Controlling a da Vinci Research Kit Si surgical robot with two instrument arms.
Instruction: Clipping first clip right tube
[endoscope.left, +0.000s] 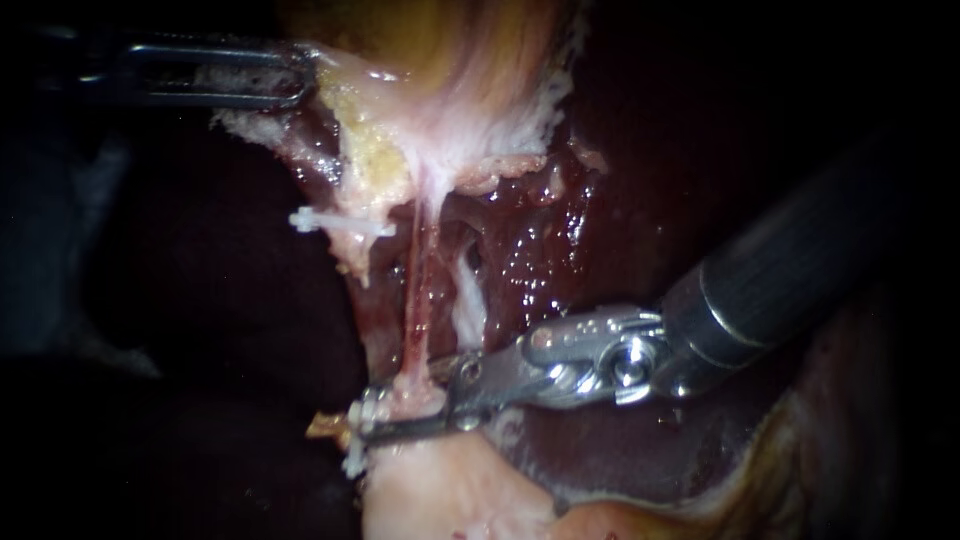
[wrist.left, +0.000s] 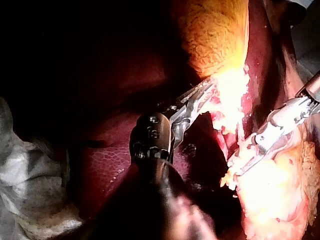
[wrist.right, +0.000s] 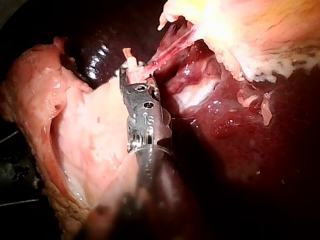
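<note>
— Clips counted?
— More than two white plastic clips (endoscope.left: 340, 222): one high, at least one low on the cut stub, one in your right end effector (endoscope.left: 375, 420), clenched on the thin pink tube (endoscope.left: 415, 300) at its base. Your left end effector (endoscope.left: 300, 78) grips the pale gallbladder (endoscope.left: 450, 100).

Endoscope light falls hardest on the gallbladder (endoscope.left: 450, 100) gripped at the tip of the left instrument (endoscope.left: 308, 75), while that instrument's shaft sits in near darkness. Small glints dot the wet liver (endoscope.left: 540, 250) beside the right instrument (endoscope.left: 365, 422), whose metal hinge throws bright highlights; the tube (endoscope.left: 418, 290) in its jaws glistens. In the left wrist view, glare burns out the tissue between the two instruments and the near shaft is a dark mass. In the right wrist view, glare whitens the tissue beyond the jaws and shadow swallows the liver beside the shaft.
</note>
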